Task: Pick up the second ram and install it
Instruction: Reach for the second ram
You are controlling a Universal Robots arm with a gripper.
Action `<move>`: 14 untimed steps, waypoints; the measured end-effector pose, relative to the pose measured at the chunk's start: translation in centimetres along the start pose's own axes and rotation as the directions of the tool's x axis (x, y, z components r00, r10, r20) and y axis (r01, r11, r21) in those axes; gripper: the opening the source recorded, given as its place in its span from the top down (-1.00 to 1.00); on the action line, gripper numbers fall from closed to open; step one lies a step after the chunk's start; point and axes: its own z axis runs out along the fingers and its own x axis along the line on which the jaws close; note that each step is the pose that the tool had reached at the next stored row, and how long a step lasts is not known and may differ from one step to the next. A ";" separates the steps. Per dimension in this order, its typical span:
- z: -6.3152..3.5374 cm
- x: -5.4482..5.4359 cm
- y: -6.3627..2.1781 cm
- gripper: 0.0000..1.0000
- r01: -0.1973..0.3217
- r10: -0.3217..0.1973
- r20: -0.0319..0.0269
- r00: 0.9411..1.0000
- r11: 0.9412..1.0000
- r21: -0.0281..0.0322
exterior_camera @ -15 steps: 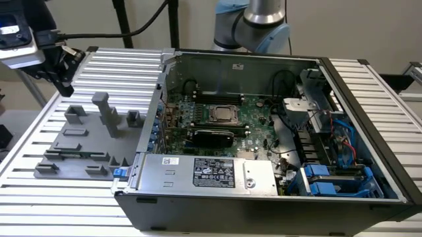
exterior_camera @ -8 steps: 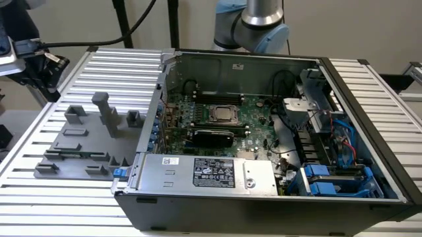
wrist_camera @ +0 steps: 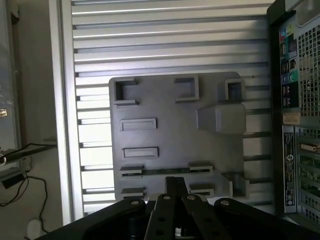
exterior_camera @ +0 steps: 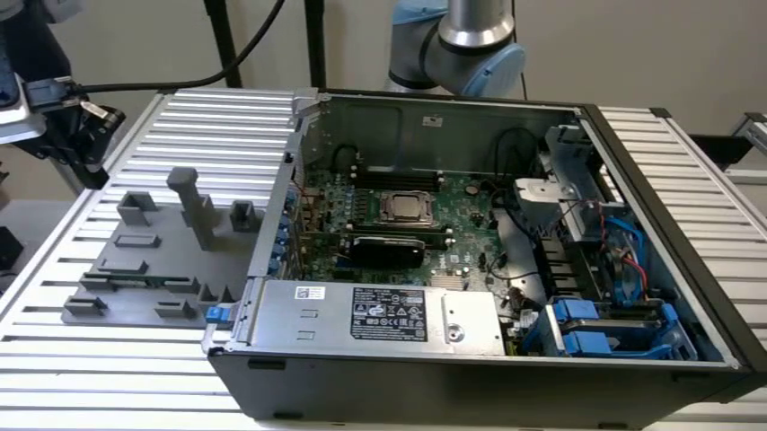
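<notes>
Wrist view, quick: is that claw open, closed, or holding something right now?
Gripper: closed, fingertips together with nothing visible between them, above the gray holder tray.

The open case (exterior_camera: pixel 455 126) can be entered from above only, as walls close every side. Inside, the power supply (exterior_camera: pixel 377 312) covers the near edge. Blue drive cages (exterior_camera: pixel 599 328) and loose cables (exterior_camera: pixel 623 251) crowd the exterior view's right. A black block (exterior_camera: pixel 383 247) sits just in front of the processor socket (exterior_camera: pixel 408 206), and the air above the socket is open. The arm's column (exterior_camera: pixel 473 45) rises behind the back wall. Beside the case on the ribbed tabletop (exterior_camera: pixel 215 117), the grey fixture (wrist_camera: pixel 170 135) lies below the pincer (wrist_camera: pixel 175 186). Its tall post (exterior_camera: pixel 186 193) and low brackets (exterior_camera: pixel 135 215) stick up.
</notes>
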 end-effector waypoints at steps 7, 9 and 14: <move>0.00 0.0 0.00 1.00 0.000 0.000 0.000 1.000 1.000 0.000; 0.03 0.0 0.00 1.00 0.000 0.000 0.000 1.000 1.000 0.001; 0.32 0.0 -0.01 1.00 0.070 -0.070 -0.003 0.998 0.998 0.000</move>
